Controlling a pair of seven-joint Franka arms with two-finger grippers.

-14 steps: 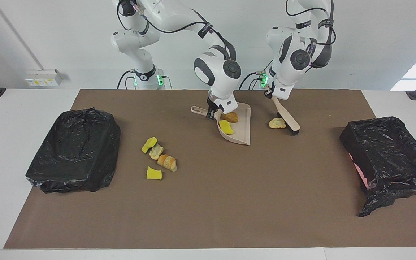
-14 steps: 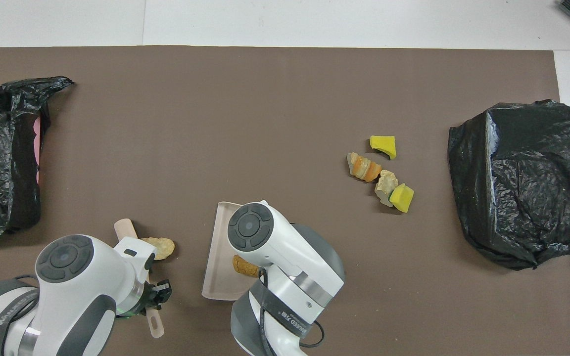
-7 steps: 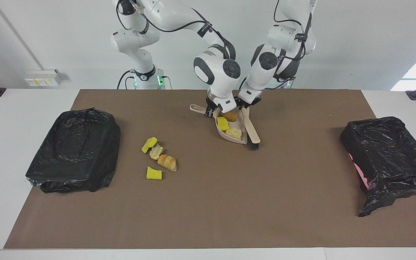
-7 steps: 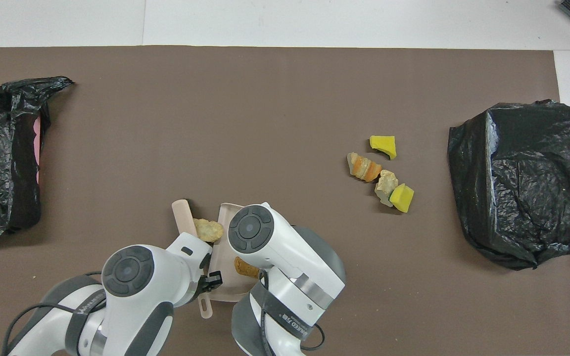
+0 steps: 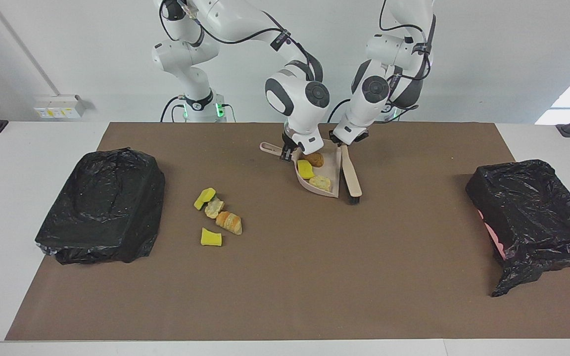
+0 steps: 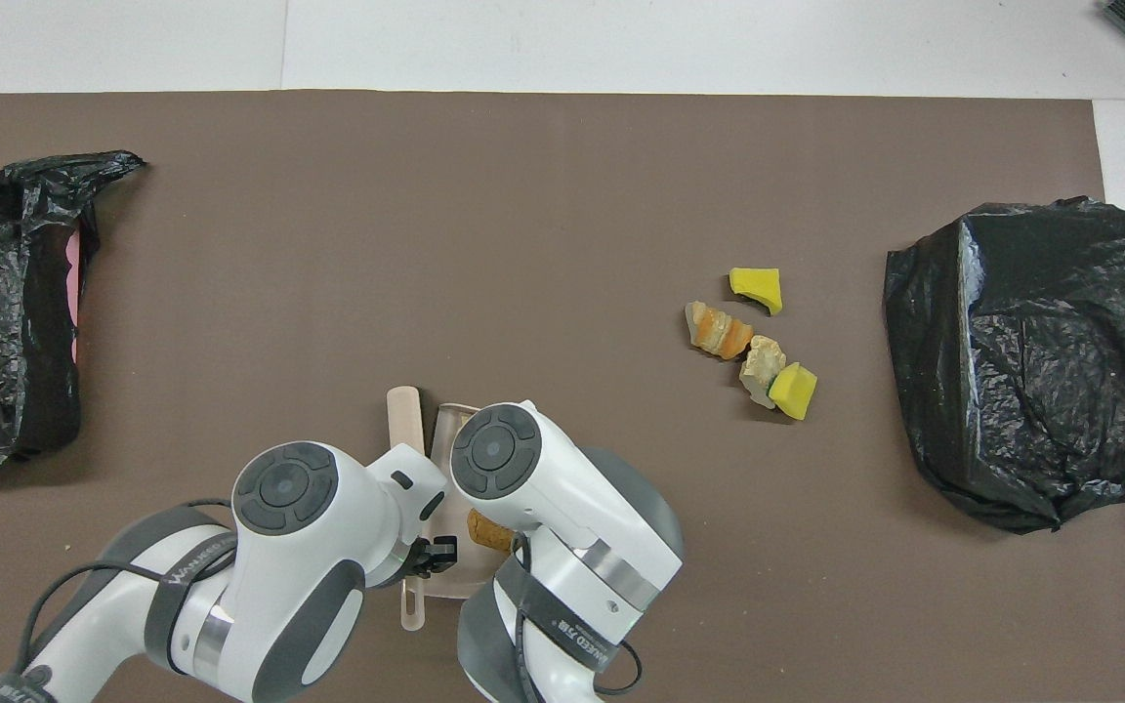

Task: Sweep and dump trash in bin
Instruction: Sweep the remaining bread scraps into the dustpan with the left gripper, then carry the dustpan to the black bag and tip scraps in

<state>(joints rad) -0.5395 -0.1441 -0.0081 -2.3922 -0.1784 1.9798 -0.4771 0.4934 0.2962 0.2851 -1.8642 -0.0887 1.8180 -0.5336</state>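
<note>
My right gripper (image 5: 287, 152) is shut on the handle of the beige dustpan (image 5: 333, 167), which rests on the brown mat near the robots. In the pan lie a yellow sponge chunk (image 5: 306, 169), a brown lump (image 5: 316, 159) and a tan lump (image 5: 320, 183). My left gripper (image 5: 345, 142) is shut on the wooden brush (image 5: 351, 174), which stands beside the pan toward the left arm's end. Several scraps lie on the mat toward the right arm's end: two yellow chunks (image 5: 205, 198) (image 5: 211, 237), a pale lump (image 5: 214, 207) and an orange-brown lump (image 5: 229, 222). In the overhead view the arms cover most of the pan (image 6: 442, 444).
A bin lined with a black bag (image 5: 102, 205) stands at the right arm's end of the mat. A second black-lined bin (image 5: 532, 217) stands at the left arm's end. The brown mat (image 5: 290, 287) covers most of the white table.
My left gripper swept the tan lump across the mat with the brush and into the dustpan. The brush has since drawn back slightly beside the pan. The right gripper kept hold of the pan.
</note>
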